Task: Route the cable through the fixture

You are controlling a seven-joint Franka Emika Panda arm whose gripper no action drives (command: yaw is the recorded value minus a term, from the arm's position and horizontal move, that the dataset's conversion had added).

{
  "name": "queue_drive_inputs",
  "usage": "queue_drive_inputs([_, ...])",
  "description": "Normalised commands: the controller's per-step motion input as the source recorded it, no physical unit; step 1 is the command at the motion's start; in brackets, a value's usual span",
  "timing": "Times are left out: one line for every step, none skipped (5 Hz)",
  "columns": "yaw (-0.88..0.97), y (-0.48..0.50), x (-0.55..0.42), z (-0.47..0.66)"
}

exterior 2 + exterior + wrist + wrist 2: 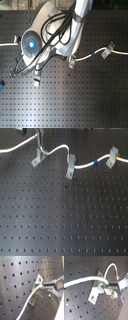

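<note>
In the second wrist view the fingers pinch the cable right at the fixture, the cord trailing toward seven o'clock over the tabletop.

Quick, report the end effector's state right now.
End effector: closed on the cable, right at the clip.

The white cable ran across the perforated desk, lying in the grey forked fixture, blue band farther along.
</note>
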Motion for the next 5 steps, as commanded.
queue_drive_inputs([-0.03,-0.207,-0.224,0.14])
queue_drive_inputs([0.00,-0.180,-0.152,0.20])
queue_drive_inputs([0.00,-0.225,-0.259,0.18])
queue_drive_inputs([0.00,-0.275,-0.459,0.02])
queue_drive_inputs([0.17,-0.007,-0.405,0.01])
